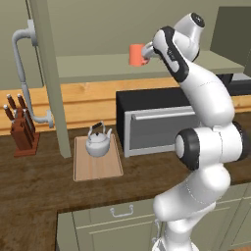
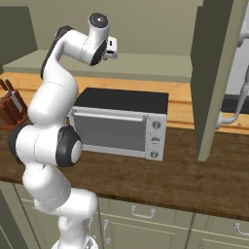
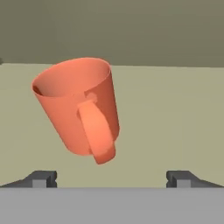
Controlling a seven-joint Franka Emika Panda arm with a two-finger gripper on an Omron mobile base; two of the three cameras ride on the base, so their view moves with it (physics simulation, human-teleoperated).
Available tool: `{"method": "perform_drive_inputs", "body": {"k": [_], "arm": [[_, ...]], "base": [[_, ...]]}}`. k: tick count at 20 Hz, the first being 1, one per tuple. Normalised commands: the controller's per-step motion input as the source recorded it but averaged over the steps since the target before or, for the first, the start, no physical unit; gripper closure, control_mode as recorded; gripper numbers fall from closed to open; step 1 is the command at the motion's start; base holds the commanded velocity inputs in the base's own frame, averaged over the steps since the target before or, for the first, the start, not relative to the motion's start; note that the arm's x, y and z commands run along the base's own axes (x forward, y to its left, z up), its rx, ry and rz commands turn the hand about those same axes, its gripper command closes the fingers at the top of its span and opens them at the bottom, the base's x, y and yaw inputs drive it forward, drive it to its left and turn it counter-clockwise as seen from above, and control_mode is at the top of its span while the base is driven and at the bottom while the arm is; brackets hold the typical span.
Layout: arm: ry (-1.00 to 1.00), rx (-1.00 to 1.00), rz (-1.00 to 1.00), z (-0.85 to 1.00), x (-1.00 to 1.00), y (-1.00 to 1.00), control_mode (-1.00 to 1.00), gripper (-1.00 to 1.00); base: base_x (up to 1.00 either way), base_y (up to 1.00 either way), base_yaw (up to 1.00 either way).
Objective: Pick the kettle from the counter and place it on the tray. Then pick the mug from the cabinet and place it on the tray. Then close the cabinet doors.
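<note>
The orange mug stands on the shelf of the olive cabinet, both doors swung open. My gripper hovers just to its right at shelf height, open, nothing between its fingers. In the hand view the mug is close ahead, left of centre, its handle facing me, and the gripper has its fingertips spread wide short of it. The silvery kettle sits on the light wooden tray on the dark counter. From the right base view the hand reaches over the shelf.
A toaster oven stands on the counter right of the tray, under the shelf. A knife block is at far left. The open left door rises just left of the tray; the open right door stands right of the oven.
</note>
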Motion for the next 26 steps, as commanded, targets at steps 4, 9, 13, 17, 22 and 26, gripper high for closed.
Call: {"method": "perform_drive_inputs", "body": {"k": [4, 9, 13, 17, 22, 26], "arm": [[0.12, 0.00, 0.20, -0.23, 0.14, 0.24, -1.00, -1.00], [0.02, 0.00, 0.25, -0.19, 0.08, 0.20, -1.00, -1.00], [-0.12, 0.00, 0.15, 0.00, 0.21, 0.03, -1.00, -1.00], [-0.01, 0.00, 0.07, 0.00, 0.15, 0.00, -1.00, -1.00], [0.00, 0.00, 0.07, 0.00, 0.21, 0.00, -1.00, -1.00], [0.00, 0.00, 0.06, 0.00, 0.03, 0.00, -1.00, 1.00]], "base": [[0.00, 0.00, 0.00], [0.00, 0.00, 0.00], [0.00, 0.00, 0.00], [0.00, 0.00, 0.00], [0.00, 0.00, 0.00], [0.00, 0.00, 0.00]]}}
